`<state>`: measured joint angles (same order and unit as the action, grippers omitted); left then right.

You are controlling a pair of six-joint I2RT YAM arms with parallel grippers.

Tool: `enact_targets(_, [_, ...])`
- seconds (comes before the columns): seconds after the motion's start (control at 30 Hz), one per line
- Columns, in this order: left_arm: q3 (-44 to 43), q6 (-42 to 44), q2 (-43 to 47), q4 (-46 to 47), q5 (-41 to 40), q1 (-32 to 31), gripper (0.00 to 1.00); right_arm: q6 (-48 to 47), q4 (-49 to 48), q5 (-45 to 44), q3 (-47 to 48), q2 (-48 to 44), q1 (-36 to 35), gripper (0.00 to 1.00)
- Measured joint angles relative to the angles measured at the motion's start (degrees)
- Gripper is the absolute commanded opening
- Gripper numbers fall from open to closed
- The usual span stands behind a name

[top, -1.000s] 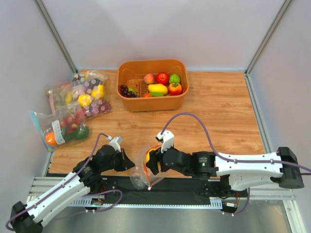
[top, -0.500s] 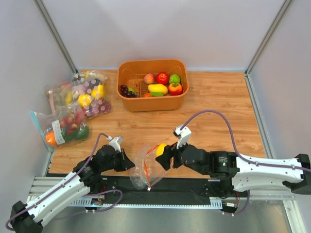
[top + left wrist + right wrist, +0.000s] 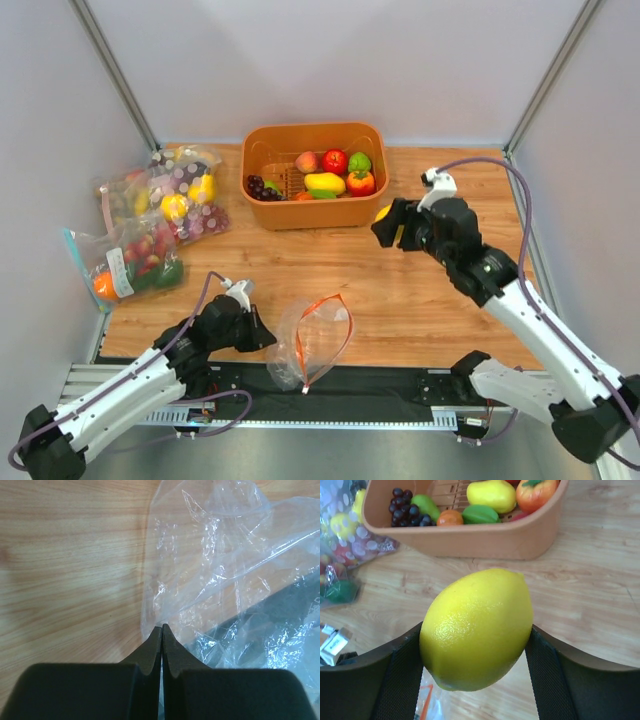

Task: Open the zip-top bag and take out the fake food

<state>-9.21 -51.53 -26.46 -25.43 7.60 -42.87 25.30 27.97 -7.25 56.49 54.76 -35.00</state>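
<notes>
The zip-top bag (image 3: pixel 318 338), clear with an orange-red zip strip, lies at the table's near edge with its mouth gaping and nothing visible inside. My left gripper (image 3: pixel 268 338) is shut on the bag's left edge; in the left wrist view its jaws (image 3: pixel 162 628) meet tip to tip against the crinkly plastic (image 3: pixel 225 580). My right gripper (image 3: pixel 386 226) is up in the air, just right of the orange basket, shut on a yellow lemon (image 3: pixel 382 213). That fake food piece (image 3: pixel 476 629) fills the gap between both fingers in the right wrist view.
The orange basket (image 3: pixel 320 213) at the back holds a peach, red apple, green fruit, grapes and other pieces. Several filled bags (image 3: pixel 150 220) lie along the left wall. A black strip (image 3: pixel 380 385) and the arm bases run along the near edge.
My right arm pulled the lemon out of the bag's mouth, lifted it and carried it back and to the right, beside the basket. The left gripper and bag stayed put.
</notes>
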Motion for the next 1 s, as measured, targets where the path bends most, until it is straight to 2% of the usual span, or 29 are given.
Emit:
enact_targets(0.17, [-4.2,2.1,-5.7,0.7,-0.6,0.0,0.0,-3.1,-1.6,8.5,13.3,16.0,6.8,0.38])
enact_targets(0.37, [-12.3,6.2,-13.2,1.2,-1.6,0.9,0.0,-5.3,-0.9,14.3,36.0,38.5,7.6,0.38])
enact_targets(0.47, [-16.2,8.4,-16.5,1.4,-1.7,2.5,0.0,-5.5,-0.3,16.0,45.5,48.2,7.6,0.43])
enact_targets(0.5, [-17.2,9.1,-17.5,1.7,-1.6,3.2,0.0,-5.5,0.1,16.6,48.2,51.2,7.6,0.46])
enact_targets(0.53, [-17.8,9.6,-18.2,1.8,-1.6,3.8,0.0,-5.5,0.9,17.1,50.7,53.9,7.6,0.58])
enact_targets(0.6, [-19.0,10.7,-19.7,2.3,-1.2,5.1,0.0,-5.5,2.8,18.0,55.7,59.0,7.6,0.75])
enact_targets(0.63, [-19.3,11.1,-20.2,2.4,-1.0,5.6,0.0,-5.5,3.4,18.4,57.9,61.3,7.6,0.91])
enact_targets(0.67, [-19.5,11.6,-20.7,2.5,-0.7,6.0,0.0,-5.2,3.9,18.7,59.3,62.8,7.6,0.97])
enact_targets(0.7, [-19.7,12.0,-21.0,2.5,-0.4,6.4,0.0,-5.1,4.4,19.0,60.7,64.3,7.6,1.0])
enact_targets(1.0, [-21.1,14.6,-22.2,2.5,1.2,8.0,0.0,-5.3,5.8,19.0,60.2,64.0,7.6,1.0])
